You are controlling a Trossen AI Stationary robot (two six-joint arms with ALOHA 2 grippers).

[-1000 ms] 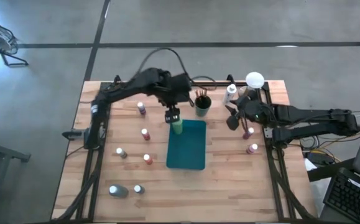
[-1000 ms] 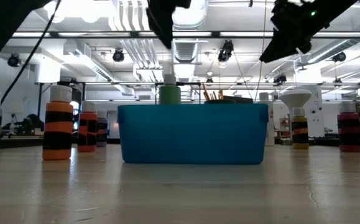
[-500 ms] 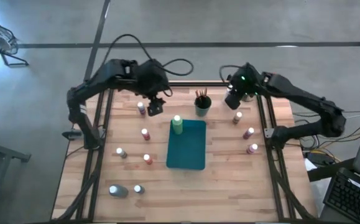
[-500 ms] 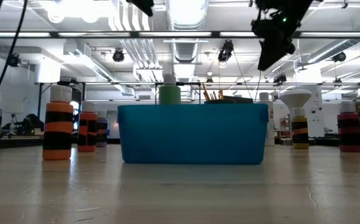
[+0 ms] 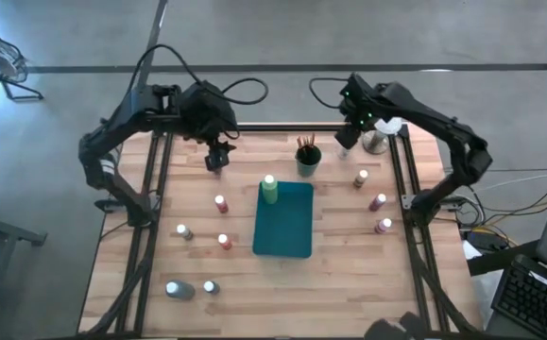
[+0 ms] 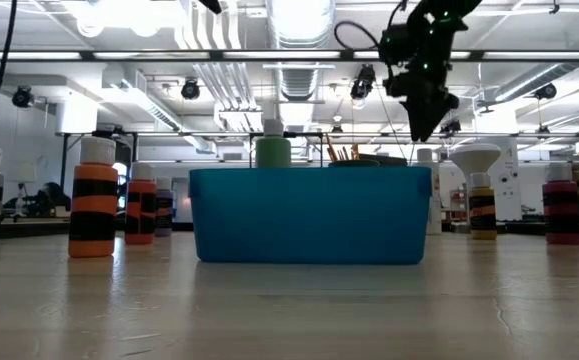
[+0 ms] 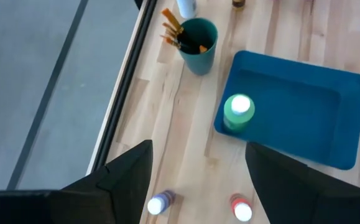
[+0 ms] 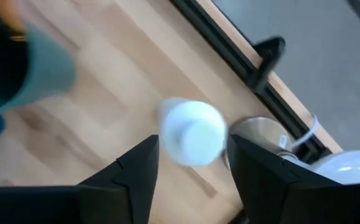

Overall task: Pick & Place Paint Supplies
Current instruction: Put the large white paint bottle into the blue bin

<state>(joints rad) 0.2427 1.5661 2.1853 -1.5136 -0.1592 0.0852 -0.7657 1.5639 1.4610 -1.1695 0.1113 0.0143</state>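
Note:
A light-green bottle stands upright in the far left corner of the teal tray. Small white-capped paint bottles stand scattered on the table to either side of the tray. A dark cup at the far edge holds the brushes. My left gripper hangs open and holds nothing, high over the far left of the table. My right gripper is open, pointing down over a white-capped bottle at the far right, and is clear of it.
A white-domed object on a metal stand stands right beside the white-capped bottle, at the far right corner. Black frame rails run along the table's left and right sides. Bare wood lies in front of the tray.
My left gripper has drawn away from above the light-green bottle, going up and toward the table's far left; the bottle stays standing in the tray. My right gripper has swung from the right side toward the far edge and tipped downward over the white-capped bottle.

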